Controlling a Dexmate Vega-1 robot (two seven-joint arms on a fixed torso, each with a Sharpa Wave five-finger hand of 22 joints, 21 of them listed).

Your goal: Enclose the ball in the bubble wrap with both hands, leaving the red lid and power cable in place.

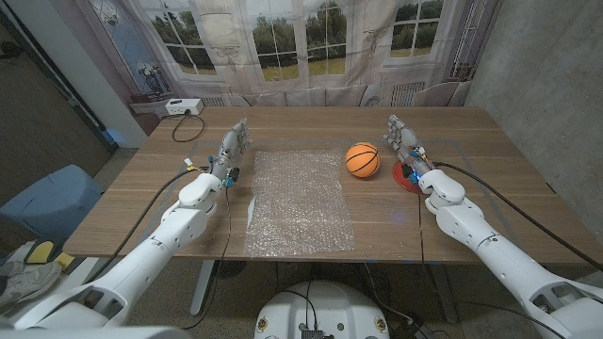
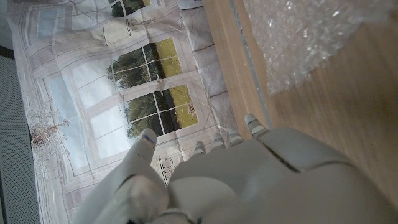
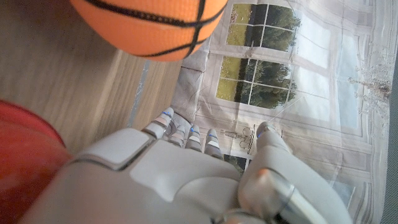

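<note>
Head view: fingers of both hands apart, empty; left hand point(image 1: 229, 153) beside wrap point(image 1: 299, 201), right hand point(image 1: 403, 141) just beside ball point(image 1: 363, 159). Ball on worktop point(image 1: 490, 179) beside wrap. Nudge ball onto wrap, avoiding lid point(image 1: 407, 178).

Lab-like room: printed window backdrop point(image 1: 283, 38), wooden table point(image 1: 301, 122), concrete wall point(image 1: 546, 85).

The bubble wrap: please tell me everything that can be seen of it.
The bubble wrap is a clear, glinting plastic sheet of small bubbles, roughly rectangular, lying spread flat on the wooden table near its middle. The ball sits just off its far right corner. The left robot hand stands beside its left edge, not touching it.
</note>
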